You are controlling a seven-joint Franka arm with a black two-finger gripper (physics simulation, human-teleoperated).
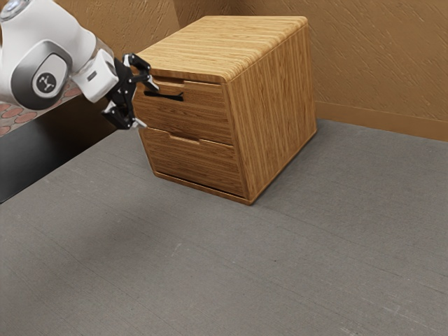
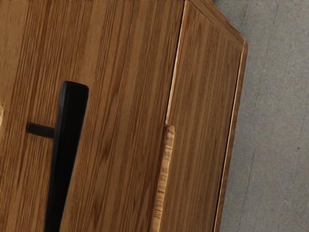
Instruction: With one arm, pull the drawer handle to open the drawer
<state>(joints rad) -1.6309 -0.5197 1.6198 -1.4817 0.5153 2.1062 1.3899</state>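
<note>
While my jaws stand spread, one finger high and one low, pinching nothing, the entry reads as follows.

Item 1: cabinet [image 1: 269, 98], wood-grain, two drawers, standing on the grey floor [image 1: 280, 266], toward 12 o'clock in the exterior view.

Item 2: top drawer [image 1: 189, 115], the task's thing. Its front is not visibly drawn out. Judged stiff and fairly heavy, likely to slide straight on runners and resist any skewed pull.

Item 3: handle [image 1: 163, 95], a slim black bar lying across the drawer front and standing off it on a short post [image 2: 41, 129]. It lies at 3 o'clock from my jaws, its near end just beside them. Judged rigid, smooth and perhaps slippery.

Item 4: lower drawer [image 1: 192, 157], with a wooden lip [image 2: 163, 179]. Not wanted.

Hold, as I judge it: close on the black bar near its middle, fingers above and below, reaching into the gap behind it, then pull squarely outward.
</note>
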